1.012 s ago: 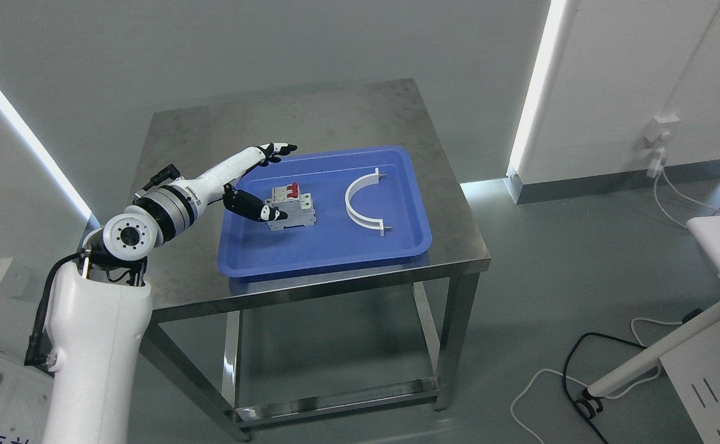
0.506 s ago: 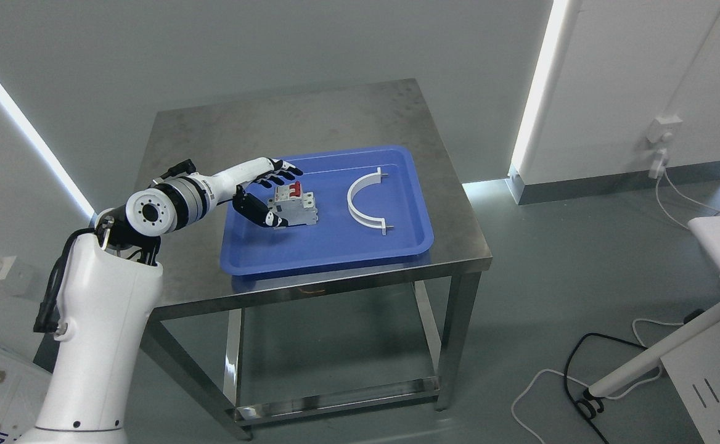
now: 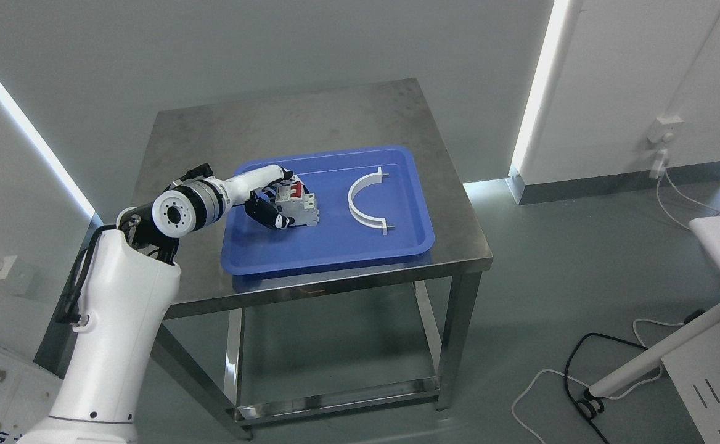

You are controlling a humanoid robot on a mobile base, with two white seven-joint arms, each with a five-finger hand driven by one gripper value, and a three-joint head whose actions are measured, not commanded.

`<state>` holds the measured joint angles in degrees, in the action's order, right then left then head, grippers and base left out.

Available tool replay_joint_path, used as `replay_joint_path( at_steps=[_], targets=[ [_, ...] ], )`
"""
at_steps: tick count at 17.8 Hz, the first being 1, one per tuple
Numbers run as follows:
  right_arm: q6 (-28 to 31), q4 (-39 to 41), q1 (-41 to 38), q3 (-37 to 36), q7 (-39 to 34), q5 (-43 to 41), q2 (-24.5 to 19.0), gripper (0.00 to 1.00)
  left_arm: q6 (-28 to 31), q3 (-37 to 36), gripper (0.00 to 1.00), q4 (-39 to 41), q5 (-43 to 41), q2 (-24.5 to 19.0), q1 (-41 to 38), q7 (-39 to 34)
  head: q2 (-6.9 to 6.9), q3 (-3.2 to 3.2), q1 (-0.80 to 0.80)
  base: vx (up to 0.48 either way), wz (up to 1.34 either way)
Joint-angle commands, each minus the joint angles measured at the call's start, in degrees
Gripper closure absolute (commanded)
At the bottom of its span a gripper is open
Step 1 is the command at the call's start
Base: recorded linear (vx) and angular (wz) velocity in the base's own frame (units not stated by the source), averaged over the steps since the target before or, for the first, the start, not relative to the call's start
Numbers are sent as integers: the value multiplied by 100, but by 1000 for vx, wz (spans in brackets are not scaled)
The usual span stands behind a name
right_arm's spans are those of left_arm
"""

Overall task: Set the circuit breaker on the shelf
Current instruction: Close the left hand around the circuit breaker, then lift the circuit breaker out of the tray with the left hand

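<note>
- The circuit breaker (image 3: pixel 298 207), a grey-white block with red toggles on its top, lies in the left half of the blue tray (image 3: pixel 335 246), a little left of the frame's centre. A moulded tray with a raised rim keeps loose parts from sliding off the steel surface, which probably explains why it is staged there.
- The left robot hand (image 3: pixel 277 200) comes in from the lower left and sits right at the breaker's left end. Its black-tipped thumb presses the near face while the fingers (image 3: pixel 291 179) curl over the far side behind the toggles. I read this as a pinch across the body, closed or nearly closed on the breaker, though the contact on the far side is hidden.
- Gripping across the narrow body rather than by the toggles looks sensible: flat faces give firmer purchase and the switches are not flipped.
- The breaker appears to rest on the tray floor, so the lift has not begun.
- A white curved bracket (image 3: pixel 366 203) lies in the tray's right half, well apart from the breaker, leaving the hand room to work.
- The tray sits on the stainless counter (image 3: pixel 243 129), toward its front edge, within the arm's reach.
- No shelf for the placement can be identified here, and the right arm is out of sight.
</note>
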<state>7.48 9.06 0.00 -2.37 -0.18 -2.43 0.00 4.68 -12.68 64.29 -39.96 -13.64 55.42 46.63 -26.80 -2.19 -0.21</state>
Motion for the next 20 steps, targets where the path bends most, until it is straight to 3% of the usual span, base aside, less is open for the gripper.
replay_joint_path(
  at_steps=[1,2,5,7,9,10,13,17,20],
  targets=[
    [-475,0,-88,0,36,6,100,0,-414,256,77,-470,-82,300,31,-242,0,0,0,0,0],
    [-475,0,-88,0,36,-3,100,0,-537,370,84,-470,-82,388,31,-242,0,0,0,0,0],
    [-475,0,-88,0,36,6,100,0,-740,625,88,-523,-30,538,22,-259,0,0,0,0,0],
    [-475,0,-88,0,36,6,100,0,-732,1631,88,-331,373,1263,92,-268,0,0,0,0,0],
    [-475,0,-88,0,36,-3,100,0,-723,2985,88,107,638,1264,355,-364,0,0,0,0,0],
    [-475,0,-88,0,36,6,100,0,-749,3112,87,301,848,1264,330,-608,0,0,0,0,0],
    [-475,0,-88,0,36,6,100,0,-828,3193,86,1100,2760,1264,-222,-2133,0,0,0,0,-10],
    [-475,0,-88,0,36,6,100,0,-863,2851,73,2058,3179,1264,-1328,-4131,0,0,0,0,0],
    [-475,0,-88,0,36,-3,100,0,-942,2455,74,3069,3345,1264,-2383,-4434,0,0,0,0,0]
  ],
)
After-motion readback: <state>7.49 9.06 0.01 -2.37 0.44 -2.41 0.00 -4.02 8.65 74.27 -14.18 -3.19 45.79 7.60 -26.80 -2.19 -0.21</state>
